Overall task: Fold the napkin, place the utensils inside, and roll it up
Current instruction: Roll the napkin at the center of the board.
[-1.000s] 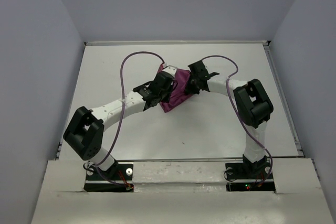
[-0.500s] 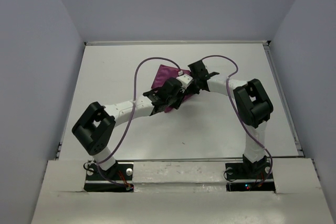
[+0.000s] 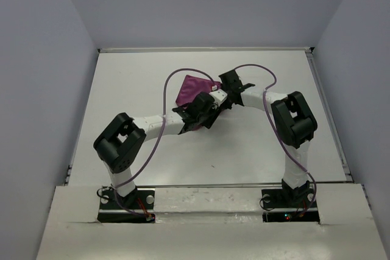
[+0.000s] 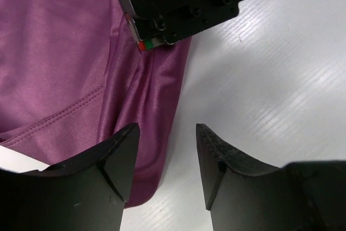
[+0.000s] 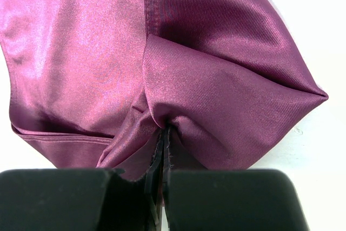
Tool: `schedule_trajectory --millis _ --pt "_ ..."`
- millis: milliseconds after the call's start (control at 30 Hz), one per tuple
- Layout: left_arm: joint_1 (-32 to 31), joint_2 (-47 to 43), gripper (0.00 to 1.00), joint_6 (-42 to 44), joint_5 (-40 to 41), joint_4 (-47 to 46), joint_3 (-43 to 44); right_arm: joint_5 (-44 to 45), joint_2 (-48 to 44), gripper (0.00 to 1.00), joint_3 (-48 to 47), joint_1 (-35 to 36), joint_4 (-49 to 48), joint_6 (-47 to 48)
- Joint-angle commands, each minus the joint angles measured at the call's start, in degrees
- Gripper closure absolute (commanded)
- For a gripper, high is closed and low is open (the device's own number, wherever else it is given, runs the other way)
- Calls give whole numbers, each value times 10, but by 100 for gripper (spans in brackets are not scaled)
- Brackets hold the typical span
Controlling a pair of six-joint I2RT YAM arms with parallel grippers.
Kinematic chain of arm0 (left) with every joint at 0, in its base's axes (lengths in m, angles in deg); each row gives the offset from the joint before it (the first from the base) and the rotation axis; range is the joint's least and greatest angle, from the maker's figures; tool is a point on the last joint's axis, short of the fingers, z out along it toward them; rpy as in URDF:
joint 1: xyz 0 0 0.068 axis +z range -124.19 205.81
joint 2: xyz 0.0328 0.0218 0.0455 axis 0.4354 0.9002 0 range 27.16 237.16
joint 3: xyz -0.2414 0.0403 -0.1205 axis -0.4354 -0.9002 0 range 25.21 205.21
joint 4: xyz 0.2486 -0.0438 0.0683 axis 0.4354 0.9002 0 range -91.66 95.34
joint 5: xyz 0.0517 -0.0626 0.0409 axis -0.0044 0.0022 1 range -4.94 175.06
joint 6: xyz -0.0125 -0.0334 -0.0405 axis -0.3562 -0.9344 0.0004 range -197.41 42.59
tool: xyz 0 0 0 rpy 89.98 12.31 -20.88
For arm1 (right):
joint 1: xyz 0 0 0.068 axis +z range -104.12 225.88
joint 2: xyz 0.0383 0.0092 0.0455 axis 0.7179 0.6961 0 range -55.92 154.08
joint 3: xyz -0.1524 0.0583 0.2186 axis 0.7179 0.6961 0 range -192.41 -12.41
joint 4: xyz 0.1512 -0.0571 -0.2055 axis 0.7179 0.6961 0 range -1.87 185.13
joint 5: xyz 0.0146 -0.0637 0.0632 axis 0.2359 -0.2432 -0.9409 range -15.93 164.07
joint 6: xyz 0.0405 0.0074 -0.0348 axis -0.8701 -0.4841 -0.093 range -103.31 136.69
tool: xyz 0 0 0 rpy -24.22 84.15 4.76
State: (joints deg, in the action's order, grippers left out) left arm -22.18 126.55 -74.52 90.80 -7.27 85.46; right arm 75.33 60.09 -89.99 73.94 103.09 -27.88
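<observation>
Right wrist view: right pincer (image 5: 164, 155) clenched on a pinch of the napkin (image 5: 81, 41), which lies mid-desk (image 3: 122, 89). Left pincer (image 4: 166, 131) released, straddling the napkin's edge. Folding step in hand; the next move likely calls for a fresh edge grasp.

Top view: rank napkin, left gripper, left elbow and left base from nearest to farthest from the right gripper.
1. napkin, mid-table, pinched in the right gripper.
2. left gripper, just to its left, open.
3. left elbow, nearer the front, left side.
4. left base, at the near edge, left.
</observation>
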Motion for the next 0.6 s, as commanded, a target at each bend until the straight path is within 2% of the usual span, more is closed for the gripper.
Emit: schedule_trajectory --millis 0,267,567 --pt "-4 23 40 36 22 -50 -3 39 40 99 17 -7 71 23" --pt "-4 70 40 40 35 -99 -12 41 36 99 23 -7 70 23" --pt "-4 117 44 -10 23 -141 -31 39 33 99 29 -12 71 29"
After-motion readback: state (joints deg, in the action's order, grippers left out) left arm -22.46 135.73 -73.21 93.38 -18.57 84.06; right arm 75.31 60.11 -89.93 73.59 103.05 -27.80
